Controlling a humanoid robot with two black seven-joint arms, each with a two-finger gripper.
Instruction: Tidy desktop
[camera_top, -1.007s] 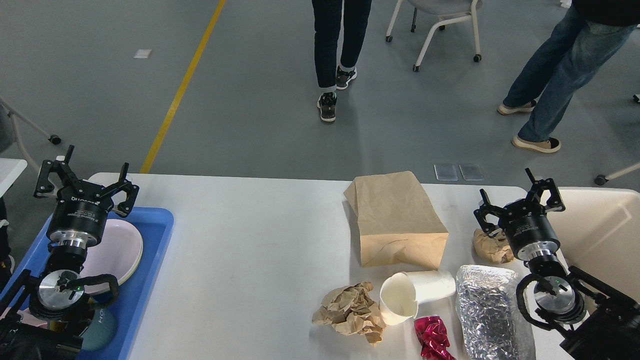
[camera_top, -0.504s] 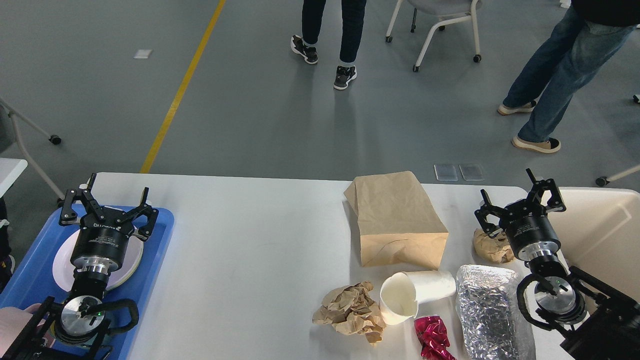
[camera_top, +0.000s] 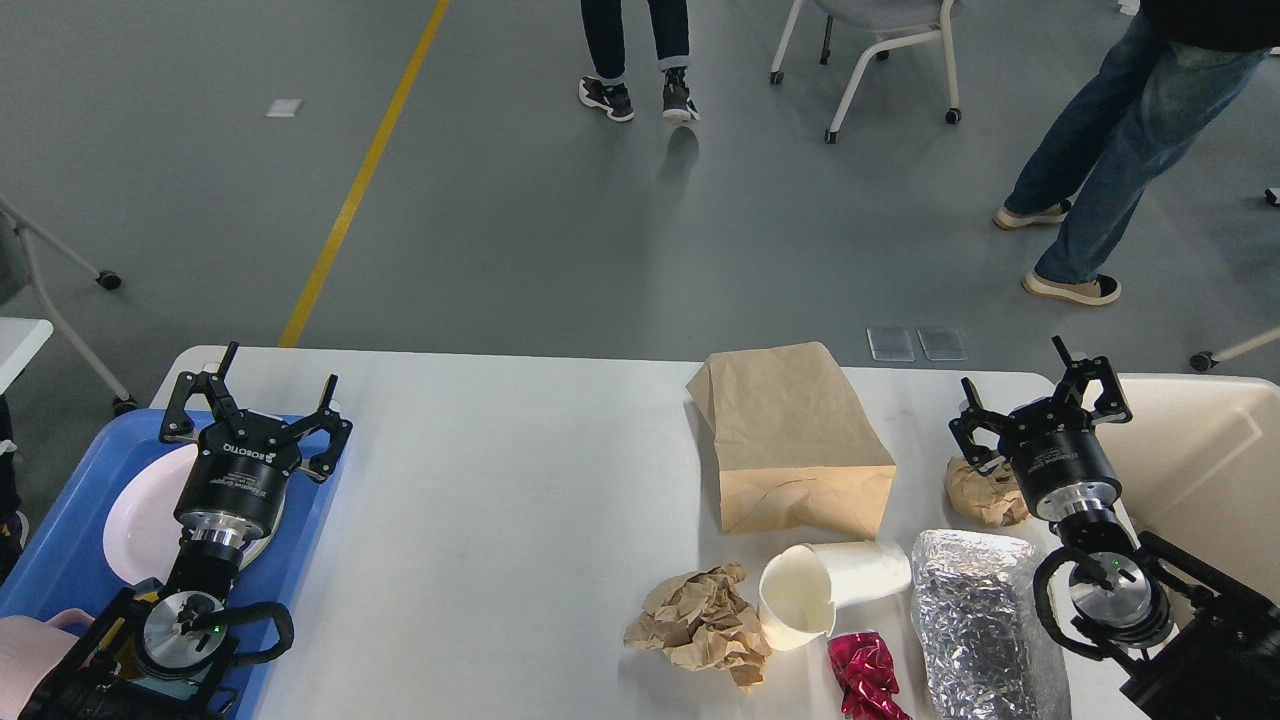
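The white desktop (camera_top: 500, 480) fills the lower part of the head view. On its right half lie a brown paper bag (camera_top: 790, 440), a crumpled brown paper (camera_top: 700, 620), a tipped white paper cup (camera_top: 825, 590), a red foil wrapper (camera_top: 865, 675), a silver foil bag (camera_top: 975, 620) and a small brown paper wad (camera_top: 980, 492). My left gripper (camera_top: 255, 390) stands open over the far end of the blue tray, holding nothing. My right gripper (camera_top: 1040, 385) is open just above the small wad, empty.
A blue tray (camera_top: 80, 560) at the left holds a white plate (camera_top: 140, 510) and a pink item (camera_top: 25, 650). A beige bin (camera_top: 1200, 460) stands at the right edge. People's legs (camera_top: 1100, 150) and a wheeled chair (camera_top: 880, 50) are on the floor beyond.
My left arm has moved right and toward the table's middle, staying open over the tray. The right arm has not moved. The person at the back walked away.
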